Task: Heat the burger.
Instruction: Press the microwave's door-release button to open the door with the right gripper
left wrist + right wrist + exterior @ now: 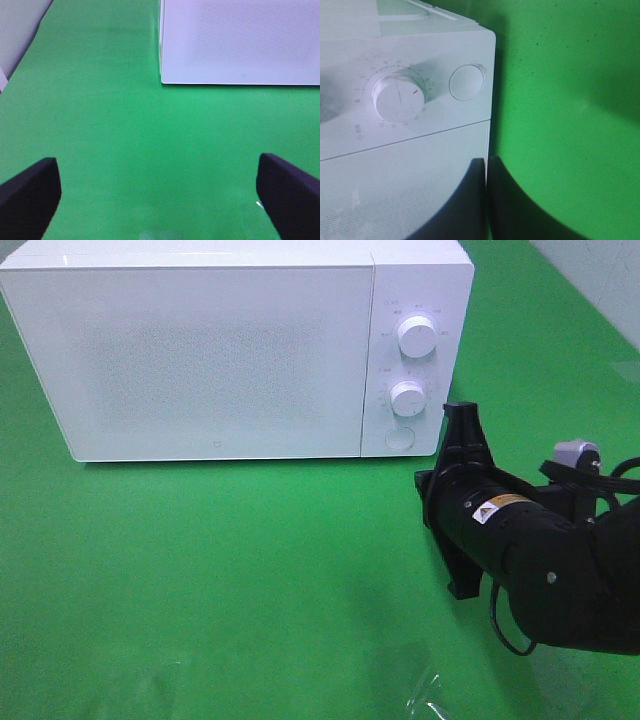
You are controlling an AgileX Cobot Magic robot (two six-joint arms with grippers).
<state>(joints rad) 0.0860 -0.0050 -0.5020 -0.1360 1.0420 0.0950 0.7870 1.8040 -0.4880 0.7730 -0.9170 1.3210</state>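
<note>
One right end effector, beside microwave button

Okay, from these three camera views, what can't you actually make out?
Burger: in no view; the white box microwave's frosted door, shut, would hide anything inside.
Small print around its round white knobs: too small in the exterior high view.
Left gripper: left wrist frame cuts off all but two black fingertips.

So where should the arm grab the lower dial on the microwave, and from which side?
Pinch the lower dial across its raised rim, fingers on opposite sides, coming straight at the front of the microwave. It stands proud of the flat panel like a short cylinder, so only its side wall offers purchase. The right gripper is nearest but shut; it would need to open first.
</note>
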